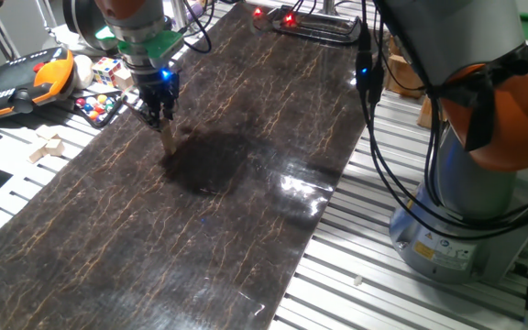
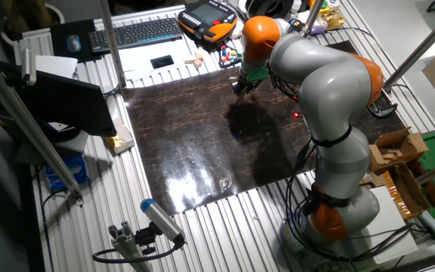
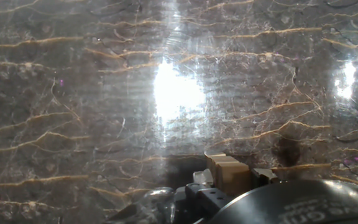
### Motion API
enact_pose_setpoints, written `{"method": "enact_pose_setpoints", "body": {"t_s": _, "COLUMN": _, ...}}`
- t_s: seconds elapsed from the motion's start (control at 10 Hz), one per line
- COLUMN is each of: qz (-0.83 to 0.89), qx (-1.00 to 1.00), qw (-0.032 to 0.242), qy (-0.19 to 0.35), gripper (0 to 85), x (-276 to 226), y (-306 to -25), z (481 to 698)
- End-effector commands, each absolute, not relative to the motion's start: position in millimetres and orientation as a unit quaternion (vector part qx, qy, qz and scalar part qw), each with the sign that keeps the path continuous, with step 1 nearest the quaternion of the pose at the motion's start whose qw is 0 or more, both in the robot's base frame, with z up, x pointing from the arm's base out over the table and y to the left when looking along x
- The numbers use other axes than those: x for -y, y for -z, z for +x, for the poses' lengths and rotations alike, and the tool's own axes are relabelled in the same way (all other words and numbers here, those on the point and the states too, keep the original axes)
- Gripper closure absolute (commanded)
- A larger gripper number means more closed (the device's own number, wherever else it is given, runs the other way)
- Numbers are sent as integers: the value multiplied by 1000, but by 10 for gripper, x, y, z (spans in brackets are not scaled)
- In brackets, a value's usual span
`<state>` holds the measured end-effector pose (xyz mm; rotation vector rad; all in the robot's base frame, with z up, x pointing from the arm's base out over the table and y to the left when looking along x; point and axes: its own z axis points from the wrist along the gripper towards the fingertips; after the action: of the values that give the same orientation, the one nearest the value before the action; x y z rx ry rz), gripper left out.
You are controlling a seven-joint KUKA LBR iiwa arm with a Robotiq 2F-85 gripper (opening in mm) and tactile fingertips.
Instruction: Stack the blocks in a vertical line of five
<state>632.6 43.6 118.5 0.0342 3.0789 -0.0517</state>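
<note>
Gripper: black two-finger gripper stood over the dark veined marble-pattern mat, near its far-left edge
Jaws: narrowly parted, clamped on the topmost cube
Blocks: small light-tan wooden cubes formed an upright column directly under the gripper; count unclear

Two fixed cameras overlook the dark mat from different angles; hand camera hovers close.

Table top dark brown, thin gold veins. Blocks light tan. Arm grey, orange joints.
</note>
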Motion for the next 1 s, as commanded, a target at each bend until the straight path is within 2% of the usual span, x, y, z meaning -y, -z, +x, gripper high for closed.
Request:
{"method": "enact_pose_setpoints", "body": {"t_s": 0.0, "qz": 12, "qx": -999, "qw": 30, "qy": 19, "gripper": 450, "x": -443, "y": -1211, "z": 6326}}
{"method": "enact_pose_setpoints", "body": {"t_s": 0.3, "qz": 16, "qx": -999, "qw": 26, "qy": 19, "gripper": 487, "x": -455, "y": -1295, "z": 6298}}
{"method": "enact_pose_setpoints", "body": {"t_s": 0.4, "qz": 18, "qx": -999, "qw": 24, "qy": 19, "gripper": 540, "x": -463, "y": -1341, "z": 6284}}
{"method": "enact_pose_setpoints", "body": {"t_s": 0.6, "qz": 19, "qx": -999, "qw": 18, "qy": 21, "gripper": 700, "x": -469, "y": -1410, "z": 6273}}
{"method": "enact_pose_setpoints", "body": {"t_s": 0.7, "qz": 16, "qx": -999, "qw": 16, "qy": 22, "gripper": 827, "x": -452, "y": -1433, "z": 6264}}
{"method": "enact_pose_setpoints", "body": {"t_s": 0.9, "qz": 19, "qx": -1000, "qw": 16, "qy": 8, "gripper": 840, "x": -377, "y": -1475, "z": 6236}}
